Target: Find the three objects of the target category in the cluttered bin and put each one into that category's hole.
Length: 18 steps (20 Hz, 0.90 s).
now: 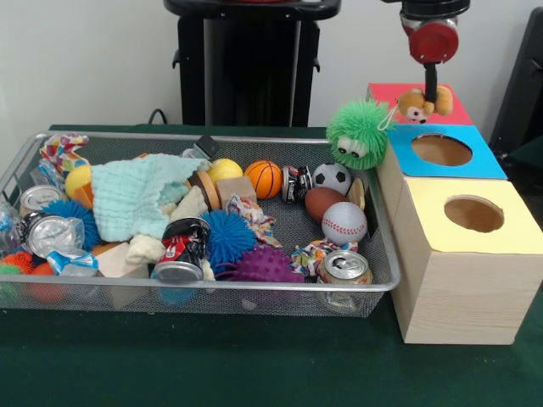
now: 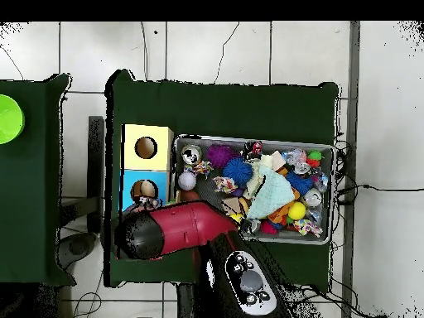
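My gripper [image 1: 431, 95] hangs over the red-topped box [image 1: 394, 91] at the far right. It is shut on a small tan and orange plush animal [image 1: 422, 104], which dangles just above the red top and hides its hole. In the overhead view the plush [image 2: 147, 201] shows at the end of my red arm [image 2: 174, 230], which covers the red box. The wire bin [image 1: 254, 292] fills the left and middle, heaped with toys. No other plush animal shows clearly in it.
A green spiky ball with googly eyes [image 1: 360, 133] sits at the bin's far right corner against the blue-topped box [image 1: 441, 151]. The yellow-topped box [image 1: 473, 214] stands nearest. The bin holds a mint cloth [image 1: 136, 195], cans, sports balls and spiky balls.
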Tool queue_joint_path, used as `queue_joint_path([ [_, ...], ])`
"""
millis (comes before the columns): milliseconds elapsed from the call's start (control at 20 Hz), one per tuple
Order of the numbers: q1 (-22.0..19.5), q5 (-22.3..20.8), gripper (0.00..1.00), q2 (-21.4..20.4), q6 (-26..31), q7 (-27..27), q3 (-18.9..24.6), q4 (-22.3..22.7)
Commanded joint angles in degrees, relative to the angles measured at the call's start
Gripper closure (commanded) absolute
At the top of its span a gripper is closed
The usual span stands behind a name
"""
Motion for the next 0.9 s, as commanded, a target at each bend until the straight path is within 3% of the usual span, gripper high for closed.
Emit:
queue_joint_path([
  [50, -0.64, 0.12, 1.0, -0.02, -0.22, 8.65, 4.44, 2.82],
  [500, 2.1, -5.48, 1.0, 1.53, 5.52, 6.48, -0.8, 1.16],
  [900, 3.9, -6.4, 1.0, 2.48, 7.97, 7.65, -1.69, 1.9],
])
